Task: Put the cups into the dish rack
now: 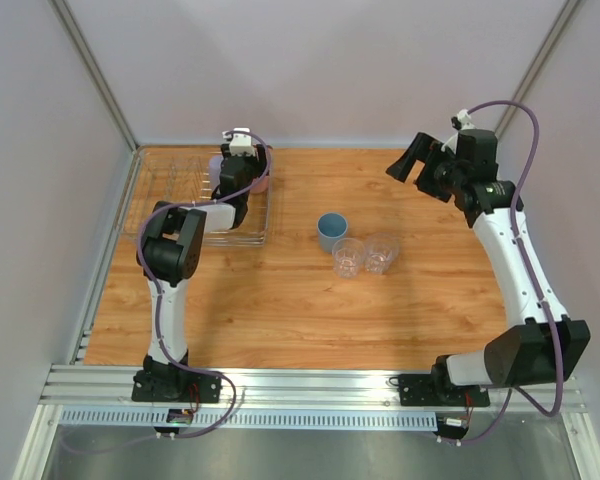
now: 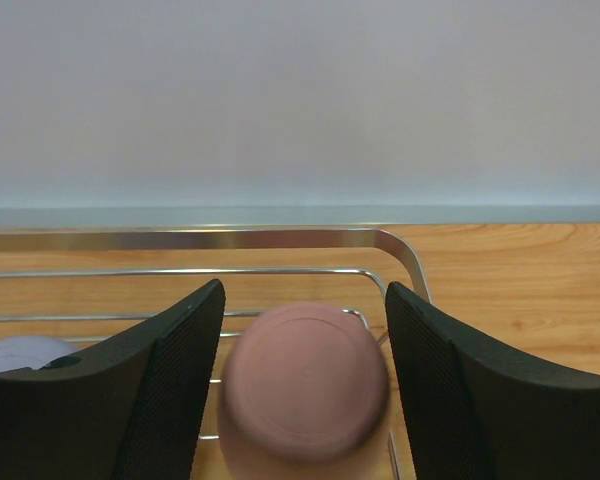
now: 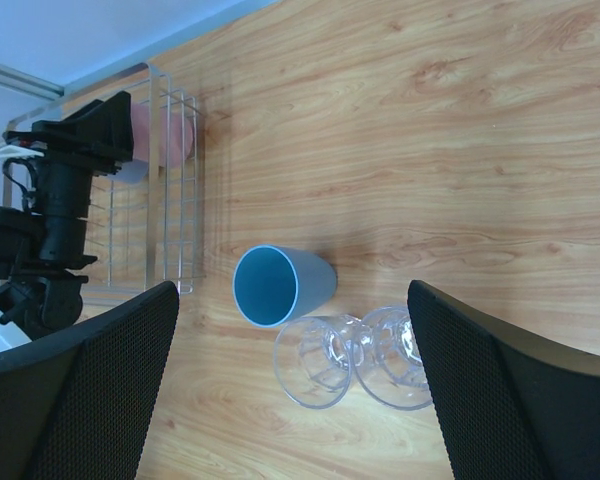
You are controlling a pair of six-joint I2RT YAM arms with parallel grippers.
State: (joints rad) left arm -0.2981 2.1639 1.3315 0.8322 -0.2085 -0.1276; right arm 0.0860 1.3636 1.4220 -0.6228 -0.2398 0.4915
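Releases pink cup base-up, to drain, from left gripper at 3 o'clock end of dish rack; holds right gripper spread, clear.

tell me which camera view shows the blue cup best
The right wrist view: the blue cup is large, its open mouth and side clear. The top external view shows it small, beside two clear tumblers. The left wrist view misses it.

Shows right gripper with jaws spread wide. Records blue cup upright on wooden table, first clear tumbler just beside it, touching second clear tumbler. Notes pink cup inside dish rack, left arm over it.
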